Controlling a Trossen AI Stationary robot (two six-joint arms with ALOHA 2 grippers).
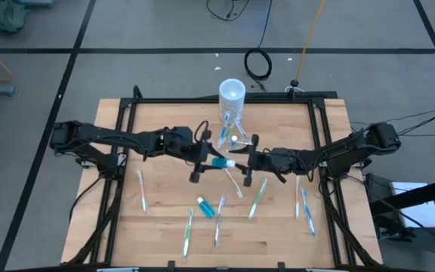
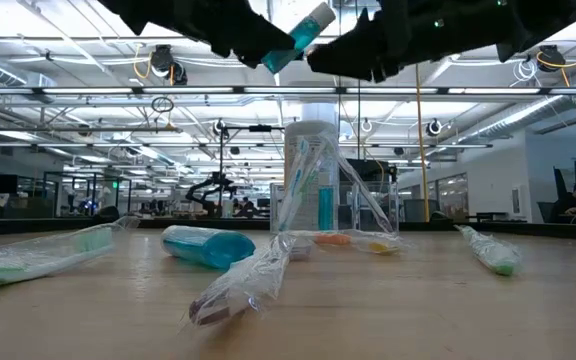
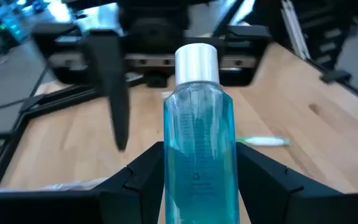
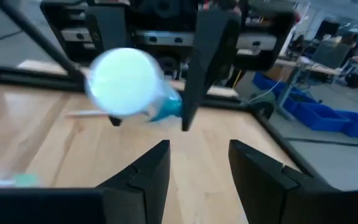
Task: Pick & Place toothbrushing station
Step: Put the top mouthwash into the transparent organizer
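Wooden bench (image 1: pixel 278 227) in a dark frame, open workshop hall behind. Clear container (image 1: pixel 231 97) upright at the bench's far edge, holding several toothbrushes. Left hand (image 1: pixel 208 160), just in front of the container and raised off the bench, pinching a blue white-capped tube (image 1: pixel 222 162) between its fingers. Right hand (image 1: pixel 245 160), directly facing the tube's cap, fingers spread and holding nothing. Second blue tube (image 1: pixel 202 206) lying on the bench nearer the front. Wrapped toothbrushes (image 1: pixel 257 199) scattered flat across the bench, in front of the container.
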